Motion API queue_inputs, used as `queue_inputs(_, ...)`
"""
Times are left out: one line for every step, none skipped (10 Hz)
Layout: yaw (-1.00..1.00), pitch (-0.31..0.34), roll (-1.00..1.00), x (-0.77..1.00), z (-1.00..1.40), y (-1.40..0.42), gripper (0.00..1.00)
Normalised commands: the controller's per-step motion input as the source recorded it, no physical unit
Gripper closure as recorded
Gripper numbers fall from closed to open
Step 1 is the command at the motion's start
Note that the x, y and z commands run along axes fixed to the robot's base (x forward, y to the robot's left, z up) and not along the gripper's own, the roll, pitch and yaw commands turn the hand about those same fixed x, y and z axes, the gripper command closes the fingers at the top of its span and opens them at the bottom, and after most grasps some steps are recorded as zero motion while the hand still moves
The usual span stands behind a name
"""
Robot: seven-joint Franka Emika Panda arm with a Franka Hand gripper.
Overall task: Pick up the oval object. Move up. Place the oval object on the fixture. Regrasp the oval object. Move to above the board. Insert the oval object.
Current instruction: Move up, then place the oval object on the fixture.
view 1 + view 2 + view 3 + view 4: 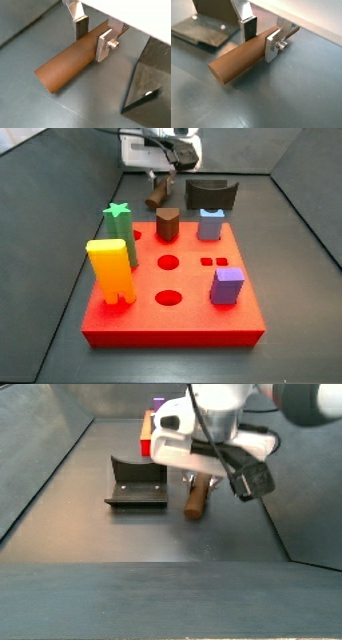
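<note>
The oval object (63,70) is a dark brown peg with rounded sides. It is held just above the grey floor, and shows in both wrist views (234,62) and both side views (159,196) (197,497). My gripper (92,42) (263,41) is down over it, shut on the oval object near one end, one finger on each side. The fixture (134,484) (210,195) stands just beside the peg. The red board (174,313) lies further off, and only its edge (147,429) shows behind the arm in a side view.
The board carries a yellow peg (111,268), a green peg (118,223), a purple peg (226,285), a blue peg (210,225) and another brown peg with a pointed top (167,223). Dark bin walls surround the floor.
</note>
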Motion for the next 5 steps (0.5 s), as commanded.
queue_inputs(0.01,0.023,-0.05,-0.01,0.59,0.00,1.00)
queue_inputs(0.01,0.021,-0.08,-0.02,0.41,0.00,1.00)
queue_inputs(0.01,0.020,-0.10,-0.02,0.28,0.00,1.00)
queue_inputs(0.01,0.016,-0.11,-0.02,0.18,0.00,1.00)
queue_inputs(0.00,0.000,0.00,0.00,1.00,0.00,1.00)
